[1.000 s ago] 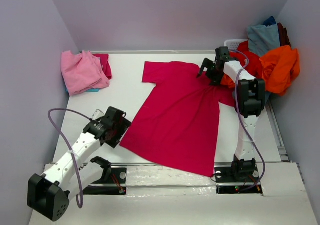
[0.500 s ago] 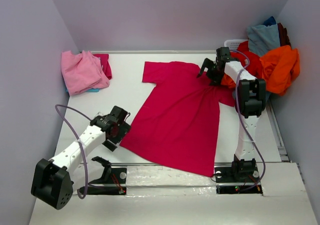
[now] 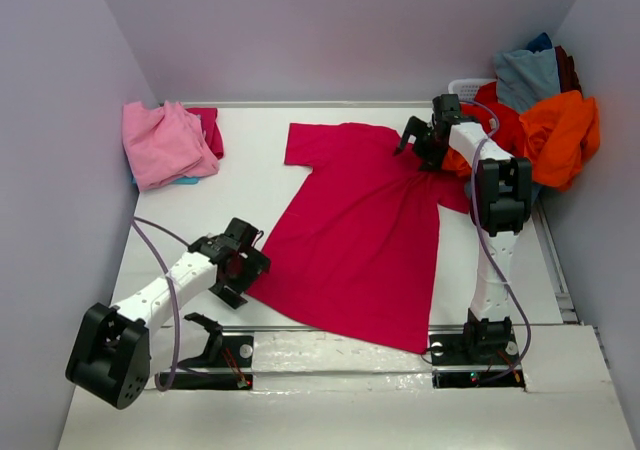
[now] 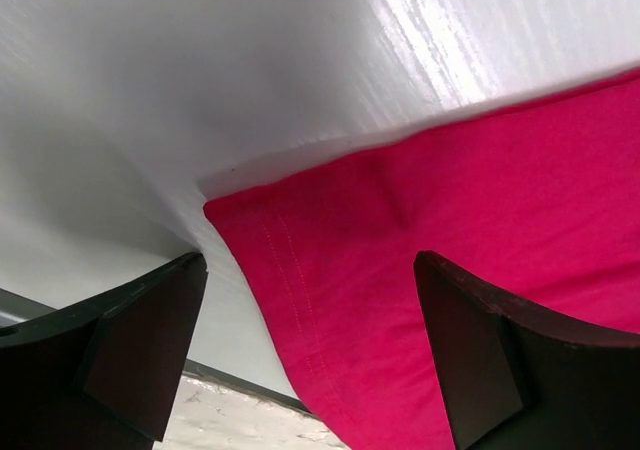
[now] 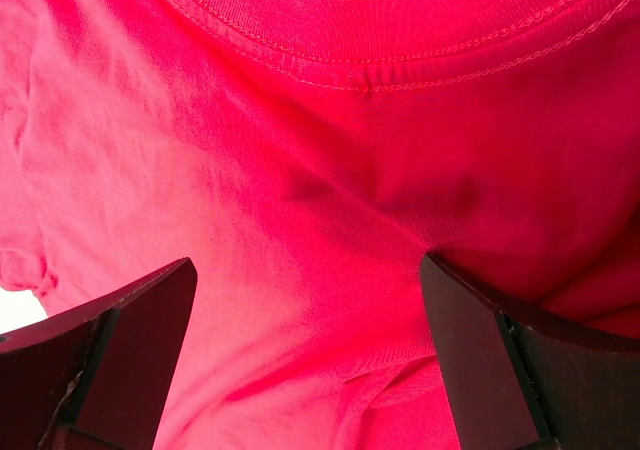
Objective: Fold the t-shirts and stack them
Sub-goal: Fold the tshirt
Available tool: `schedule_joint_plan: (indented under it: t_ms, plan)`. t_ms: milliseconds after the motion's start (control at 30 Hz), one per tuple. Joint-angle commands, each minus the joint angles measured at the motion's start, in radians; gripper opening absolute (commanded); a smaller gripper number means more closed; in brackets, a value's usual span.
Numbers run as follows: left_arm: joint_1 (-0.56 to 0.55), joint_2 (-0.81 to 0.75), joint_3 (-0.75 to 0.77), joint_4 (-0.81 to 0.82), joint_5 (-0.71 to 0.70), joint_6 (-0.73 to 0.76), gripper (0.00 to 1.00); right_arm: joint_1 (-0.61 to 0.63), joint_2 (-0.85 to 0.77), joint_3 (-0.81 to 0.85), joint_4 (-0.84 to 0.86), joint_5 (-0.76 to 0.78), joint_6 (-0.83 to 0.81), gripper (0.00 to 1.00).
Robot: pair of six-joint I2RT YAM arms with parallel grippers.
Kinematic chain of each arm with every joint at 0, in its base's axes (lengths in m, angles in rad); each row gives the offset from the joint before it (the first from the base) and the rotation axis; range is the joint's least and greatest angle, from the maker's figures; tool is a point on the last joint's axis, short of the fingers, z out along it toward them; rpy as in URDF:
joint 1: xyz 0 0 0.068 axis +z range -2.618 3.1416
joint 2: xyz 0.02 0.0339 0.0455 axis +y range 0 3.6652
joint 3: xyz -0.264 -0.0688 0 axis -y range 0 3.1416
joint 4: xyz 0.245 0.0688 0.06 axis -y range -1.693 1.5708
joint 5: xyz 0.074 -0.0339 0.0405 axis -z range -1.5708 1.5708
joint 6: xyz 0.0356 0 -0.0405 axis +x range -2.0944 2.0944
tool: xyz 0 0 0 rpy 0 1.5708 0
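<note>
The crimson t-shirt (image 3: 360,230) lies spread flat mid-surface on the table (image 3: 250,185). The left gripper (image 3: 246,269), jaws spread, straddles its near-left hem corner. The right gripper (image 3: 420,146), jaws spread, hovers at the collar, perhaps touching cloth.

crimson tee (image 3: 355,240): unfolded, spread flat, slanted
pink tee (image 3: 160,145): crumpled, left of crimson tee
orange tee (image 3: 560,135): heaped, right of crimson tee

At the table's far right corner, the white basket (image 3: 470,86) is nearly buried under the heaped tees (image 3: 558,135). By the far left edge, a teal tee (image 3: 185,181) shows only as a sliver beneath the pink one (image 3: 160,142). The right arm (image 3: 495,195) covers one sleeve of the crimson t-shirt (image 3: 350,230). The wrist views crop that shirt to a hem corner and a collar.
</note>
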Motion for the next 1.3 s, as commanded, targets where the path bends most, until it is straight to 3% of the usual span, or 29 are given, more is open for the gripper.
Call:
schedule_joint_plan:
  t_ms: [0, 133, 333, 567, 700, 800, 900, 1267]
  plan:
    - [0.004, -0.013, -0.05, 0.044, 0.029, -0.024, 0.99, -0.009, 0.013, -0.042, -0.067, 0.005, -0.004, 1.0]
    - [0.004, -0.045, -0.121, 0.099, 0.055, -0.057, 0.99, -0.009, 0.02, -0.039, -0.067, 0.005, -0.004, 1.0]
    - [0.004, -0.049, -0.107, 0.105, 0.02, -0.056, 0.97, -0.009, 0.022, -0.041, -0.067, 0.005, -0.006, 1.0]
    - [0.022, -0.044, -0.116, 0.11, 0.033, -0.065, 0.77, -0.009, 0.022, -0.039, -0.065, 0.003, -0.008, 1.0]
    - [0.022, -0.055, -0.138, 0.13, 0.055, -0.071, 0.59, -0.009, 0.023, -0.038, -0.067, 0.003, -0.008, 1.0]
    - [0.022, -0.059, -0.145, 0.139, 0.061, -0.073, 0.39, -0.009, 0.026, -0.038, -0.068, 0.006, -0.011, 1.0]
    - [0.022, -0.061, -0.147, 0.143, 0.073, -0.071, 0.06, -0.009, 0.028, -0.036, -0.068, 0.003, -0.009, 1.0]
    - [0.022, -0.173, -0.029, 0.119, -0.012, 0.001, 0.06, -0.009, 0.053, -0.041, -0.071, 0.006, -0.017, 1.0]
